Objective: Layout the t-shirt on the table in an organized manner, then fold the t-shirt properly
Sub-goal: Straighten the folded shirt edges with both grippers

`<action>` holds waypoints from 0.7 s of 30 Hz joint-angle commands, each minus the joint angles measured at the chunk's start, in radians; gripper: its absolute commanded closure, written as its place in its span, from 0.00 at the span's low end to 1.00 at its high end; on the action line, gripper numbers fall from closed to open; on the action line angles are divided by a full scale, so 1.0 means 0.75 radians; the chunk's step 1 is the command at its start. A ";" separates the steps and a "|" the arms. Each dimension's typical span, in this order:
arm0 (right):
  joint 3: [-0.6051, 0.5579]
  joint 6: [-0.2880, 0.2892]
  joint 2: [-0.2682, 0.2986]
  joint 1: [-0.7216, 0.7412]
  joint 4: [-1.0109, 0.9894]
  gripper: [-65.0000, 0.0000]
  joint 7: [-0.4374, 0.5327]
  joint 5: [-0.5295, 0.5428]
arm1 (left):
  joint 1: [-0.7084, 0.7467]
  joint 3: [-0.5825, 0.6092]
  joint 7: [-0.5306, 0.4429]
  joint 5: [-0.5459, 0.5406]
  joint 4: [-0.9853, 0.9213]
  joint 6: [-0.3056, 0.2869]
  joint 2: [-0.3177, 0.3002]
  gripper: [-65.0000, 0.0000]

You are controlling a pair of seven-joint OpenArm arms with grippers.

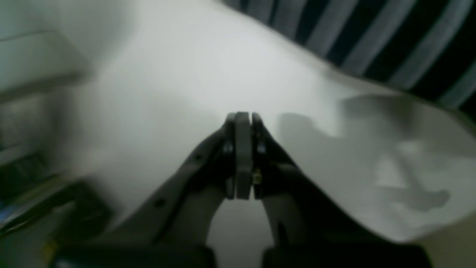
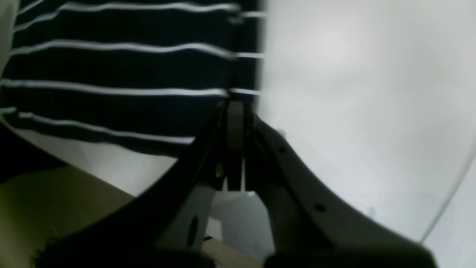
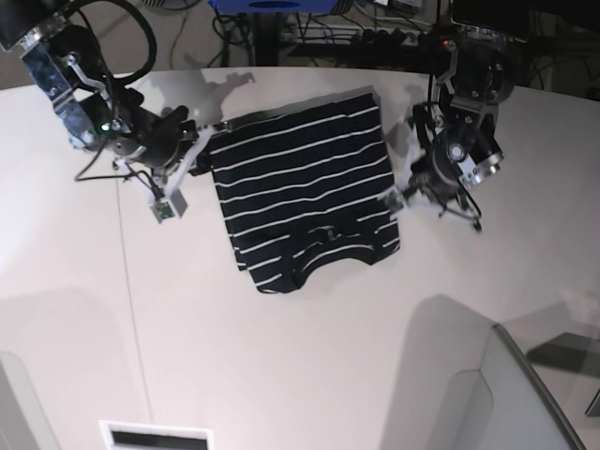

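T-shirt (image 3: pixel 305 187) lies folded on table (image 3: pixel 281 356) between both arms.

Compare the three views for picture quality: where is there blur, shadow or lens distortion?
Left wrist view: soft all over, smeared at its left edge; the shut left gripper throws grey shadows on the smooth white table. Right wrist view: the dark, white-striped fabric t-shirt is fairly crisp, its stripes bowed by the lens. Base view: sharpest, with arm shadows on the tabletop.

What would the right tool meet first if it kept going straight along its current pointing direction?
The t-shirt. The right tool, jaws shut, points at the shirt's side edge, though depth is unclear, so whether it is touching can't be told.
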 commanded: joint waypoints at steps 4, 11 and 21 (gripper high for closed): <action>-0.006 -0.001 0.013 0.035 -0.019 1.00 0.027 0.004 | -0.016 -0.010 -0.140 -0.002 -0.193 0.008 0.016 1.00; -0.028 0.007 0.009 0.033 -0.060 1.00 0.029 0.004 | -0.143 -0.010 -0.197 -0.002 -0.373 0.024 0.114 1.00; -0.110 0.007 -0.034 0.019 -0.058 1.00 0.025 0.004 | -0.296 0.117 -0.195 -0.002 -0.461 0.054 0.185 1.00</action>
